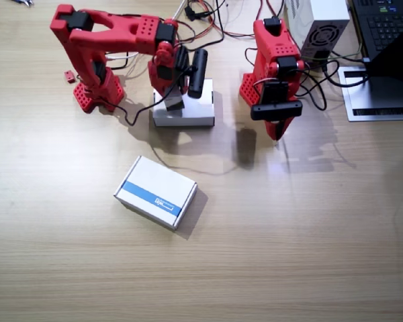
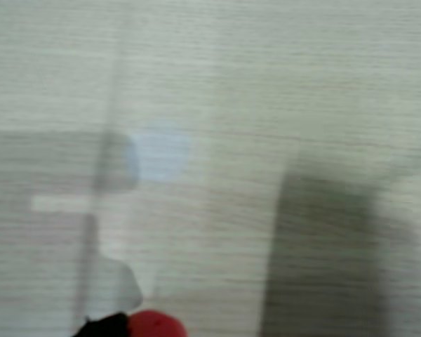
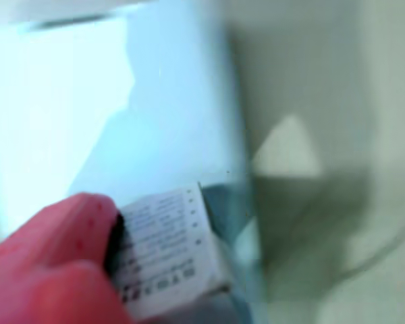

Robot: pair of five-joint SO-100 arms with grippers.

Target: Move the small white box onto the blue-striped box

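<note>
The small white box (image 1: 174,102) sits between the jaws of my right gripper (image 1: 175,95), right over a plain flat white box (image 1: 196,114). In a wrist view the small white box (image 3: 165,250) shows dark print and lies against a red finger (image 3: 61,256), the flat white box (image 3: 67,101) beneath it. The blue-striped box (image 1: 156,191) lies alone on the wooden table, nearer the front and apart from both arms. My left gripper (image 1: 279,131) points down at the bare table with its jaws together; in a wrist view only blurred table and a red tip (image 2: 151,324) show.
A grey metal unit (image 1: 319,27) and a laptop (image 1: 383,54) stand at the back behind the left arm. Cables (image 1: 215,20) run between the two arm bases. A small red part (image 1: 69,76) lies beside the right arm's base.
</note>
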